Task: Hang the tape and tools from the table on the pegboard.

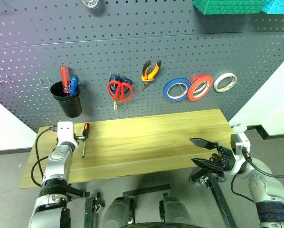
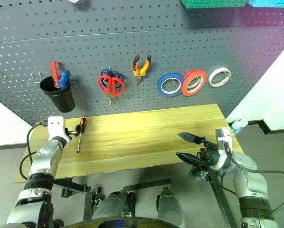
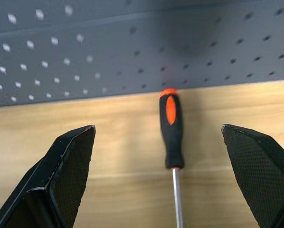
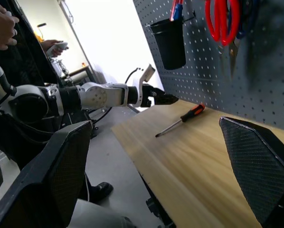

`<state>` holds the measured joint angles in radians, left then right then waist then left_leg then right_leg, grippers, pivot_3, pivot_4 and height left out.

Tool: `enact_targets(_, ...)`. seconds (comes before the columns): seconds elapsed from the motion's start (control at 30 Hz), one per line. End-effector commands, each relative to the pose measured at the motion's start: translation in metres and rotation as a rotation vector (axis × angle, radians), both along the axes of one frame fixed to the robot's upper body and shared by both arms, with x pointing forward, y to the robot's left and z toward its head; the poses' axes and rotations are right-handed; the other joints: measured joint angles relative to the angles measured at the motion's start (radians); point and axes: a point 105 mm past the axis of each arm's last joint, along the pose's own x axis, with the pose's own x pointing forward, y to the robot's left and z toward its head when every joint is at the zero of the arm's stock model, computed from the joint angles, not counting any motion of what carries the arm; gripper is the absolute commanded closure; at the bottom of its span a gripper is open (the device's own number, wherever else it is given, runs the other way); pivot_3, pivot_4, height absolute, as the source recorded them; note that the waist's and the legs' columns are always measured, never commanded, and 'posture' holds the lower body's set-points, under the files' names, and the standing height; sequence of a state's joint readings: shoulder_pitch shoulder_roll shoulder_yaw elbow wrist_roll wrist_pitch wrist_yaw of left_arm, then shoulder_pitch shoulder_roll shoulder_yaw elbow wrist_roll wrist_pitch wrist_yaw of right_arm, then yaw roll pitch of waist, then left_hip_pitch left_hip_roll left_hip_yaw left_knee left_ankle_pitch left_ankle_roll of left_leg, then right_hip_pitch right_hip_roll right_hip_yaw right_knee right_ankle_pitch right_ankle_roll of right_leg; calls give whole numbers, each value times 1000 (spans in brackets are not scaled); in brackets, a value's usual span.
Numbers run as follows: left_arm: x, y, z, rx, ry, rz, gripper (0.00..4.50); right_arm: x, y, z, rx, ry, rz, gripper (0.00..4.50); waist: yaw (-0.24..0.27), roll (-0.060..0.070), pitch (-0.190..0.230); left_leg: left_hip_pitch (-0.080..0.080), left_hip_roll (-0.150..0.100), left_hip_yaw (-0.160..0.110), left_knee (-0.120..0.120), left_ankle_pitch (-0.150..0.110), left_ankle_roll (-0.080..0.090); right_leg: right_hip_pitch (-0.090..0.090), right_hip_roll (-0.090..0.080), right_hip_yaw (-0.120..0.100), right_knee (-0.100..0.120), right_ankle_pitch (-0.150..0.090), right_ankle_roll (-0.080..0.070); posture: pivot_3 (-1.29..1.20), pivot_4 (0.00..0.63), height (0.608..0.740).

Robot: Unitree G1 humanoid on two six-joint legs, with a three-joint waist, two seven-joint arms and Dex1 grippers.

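The slim orange-and-black-handled screwdriver (image 1: 84, 137) is judged the last task item on the light yellowish wooden table (image 1: 146, 137), lying near its 9 o'clock end, handle toward the dark grey perforated pegboard (image 1: 132, 42), where the red-handled scissors (image 1: 119, 90), orange-and-black pliers (image 1: 150, 72) and blue ring-shaped tape roll (image 1: 176, 89) already hang. The left gripper (image 3: 173, 156) has its jaws wide apart, straddling the screwdriver without contact, while the right gripper (image 1: 204, 153) waits empty with jaws spread off the table's 4 o'clock corner. The step in hand appears to be the approach; the next move calls for lowering the left jaws around the handle and closing.
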<state>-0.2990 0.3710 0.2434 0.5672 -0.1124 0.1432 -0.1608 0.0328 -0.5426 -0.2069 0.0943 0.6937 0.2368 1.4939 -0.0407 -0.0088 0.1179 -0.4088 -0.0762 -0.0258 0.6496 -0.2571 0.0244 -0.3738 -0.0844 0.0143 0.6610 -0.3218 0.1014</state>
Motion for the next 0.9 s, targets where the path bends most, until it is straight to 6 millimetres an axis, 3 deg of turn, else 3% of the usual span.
enact_targets(0.03, 6, 4, 12, 10, -29, -5, 39, -6, -3, 10, -28, -45, 3, 0, 0, 0, 12, 0, 0, 0, 0, 0, 0, 0, 0, 0, 0, 0, 0, -108, 194, 723)
enact_targets(0.3, 13, -2, 18, 34, -31, -60, 39, -14, -11, 9, -48, -23, -38, 0, -1, -5, 60, -1, 0, 0, -2, 1, 3, 0, -1, 0, -2, 0, 0, -115, 240, 723)
enact_targets(0.6, 22, -4, 21, 19, -26, -74, 39, -17, -4, 28, -27, -65, -47, 0, -3, -6, 95, -2, 0, 1, -3, 1, 4, -1, -2, -1, -5, 0, 0, -134, 263, 723)
enact_targets(0.9, 26, -9, 5, -21, 53, -68, 39, -18, 12, 44, -19, -101, -33, 0, -3, -11, 124, -3, 0, 1, -3, 0, 6, -1, -2, -1, -7, 0, 0, -146, 292, 723)
